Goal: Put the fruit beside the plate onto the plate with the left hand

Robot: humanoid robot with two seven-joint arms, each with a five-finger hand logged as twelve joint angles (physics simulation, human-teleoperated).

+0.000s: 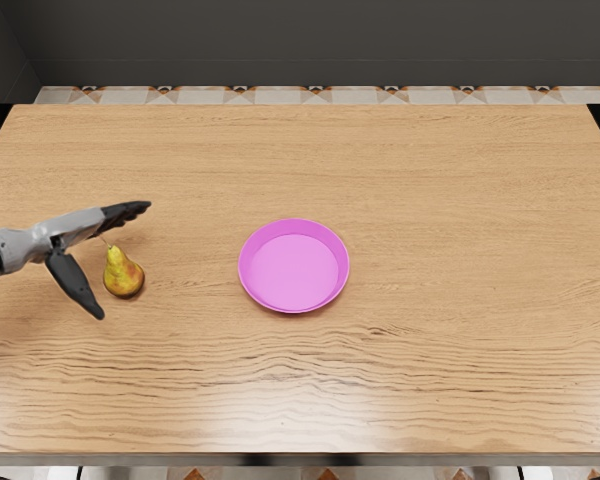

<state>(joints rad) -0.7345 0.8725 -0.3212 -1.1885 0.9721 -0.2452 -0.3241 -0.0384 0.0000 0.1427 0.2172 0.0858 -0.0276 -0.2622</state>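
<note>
- Left grey-and-black hand [75, 245] is spread wide, gripping nothing, with its fingers above and thumb beside the small yellow-green pear [123, 273].
- The pear lies on the light wooden counter [430, 200], apart from the round pink plate [293, 268].
- Patterned floor tiles [310, 95] and a dark wall [310, 40] lie beyond.
- The arm is cut off at the left edge; contact with the pear is unclear.

the view is filled by a wooden table [430, 380], softly lit near its front edge. a strip of patterned floor [280, 95] is seen beyond it, backed by a dark wall [310, 40].
</note>
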